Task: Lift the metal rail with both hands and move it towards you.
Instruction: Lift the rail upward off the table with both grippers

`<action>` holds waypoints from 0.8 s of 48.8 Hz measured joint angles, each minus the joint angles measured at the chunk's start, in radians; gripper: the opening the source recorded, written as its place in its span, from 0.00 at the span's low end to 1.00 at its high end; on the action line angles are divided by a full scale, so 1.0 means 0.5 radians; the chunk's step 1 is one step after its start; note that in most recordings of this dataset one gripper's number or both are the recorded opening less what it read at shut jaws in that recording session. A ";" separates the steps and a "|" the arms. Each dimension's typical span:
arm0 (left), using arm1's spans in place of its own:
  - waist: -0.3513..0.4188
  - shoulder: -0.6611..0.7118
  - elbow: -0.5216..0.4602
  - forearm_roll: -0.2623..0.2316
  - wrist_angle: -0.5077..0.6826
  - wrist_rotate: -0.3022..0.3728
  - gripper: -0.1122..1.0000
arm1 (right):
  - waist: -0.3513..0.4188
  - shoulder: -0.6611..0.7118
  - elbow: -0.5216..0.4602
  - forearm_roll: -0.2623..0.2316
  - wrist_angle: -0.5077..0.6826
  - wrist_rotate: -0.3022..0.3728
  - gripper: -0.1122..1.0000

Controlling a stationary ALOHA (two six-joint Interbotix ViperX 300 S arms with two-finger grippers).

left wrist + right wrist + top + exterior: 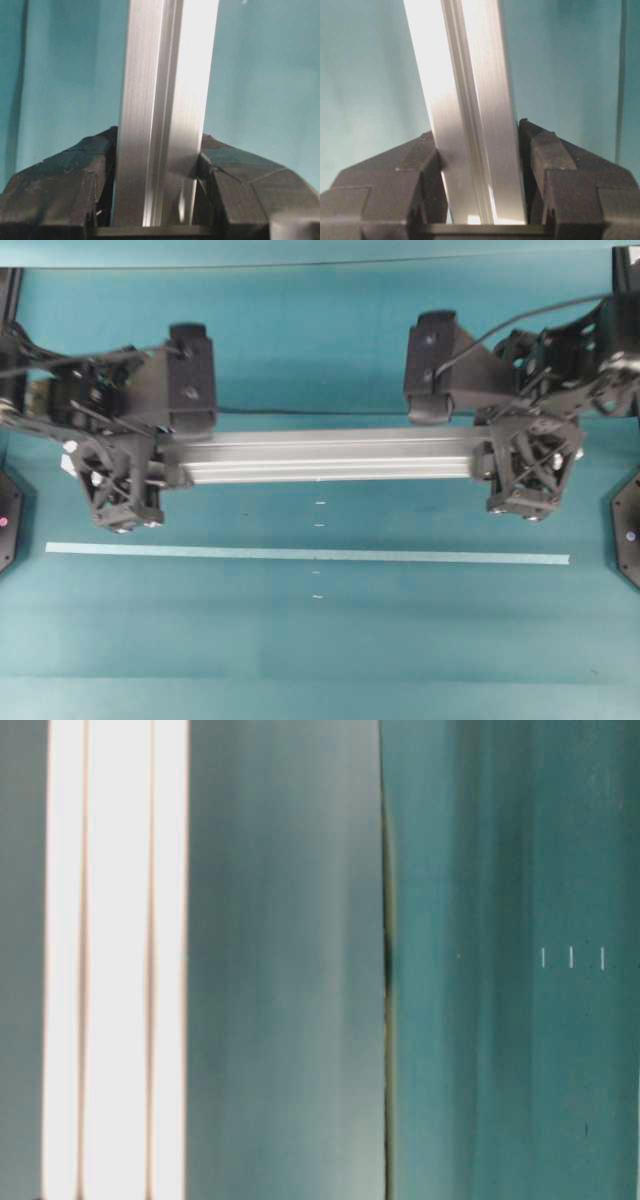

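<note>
The metal rail (325,454) is a long silver grooved bar lying across the middle of the overhead view. My left gripper (170,460) is shut on its left end and my right gripper (485,455) is shut on its right end. In the left wrist view the rail (162,100) runs up from between the black fingers (65,180). In the right wrist view the rail (470,100) is pinched between the fingers (555,170). In the table-level view the rail (115,960) fills the left side as a bright blurred band.
A thin pale tape strip (305,554) lies on the teal table (320,640) nearer the front than the rail. Small white marks (318,515) dot the middle. Black arm bases (628,530) stand at both side edges.
</note>
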 measured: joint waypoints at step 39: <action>-0.126 0.218 -0.942 -0.009 0.773 -0.034 0.40 | 0.187 0.000 -0.650 -0.021 0.543 0.319 0.48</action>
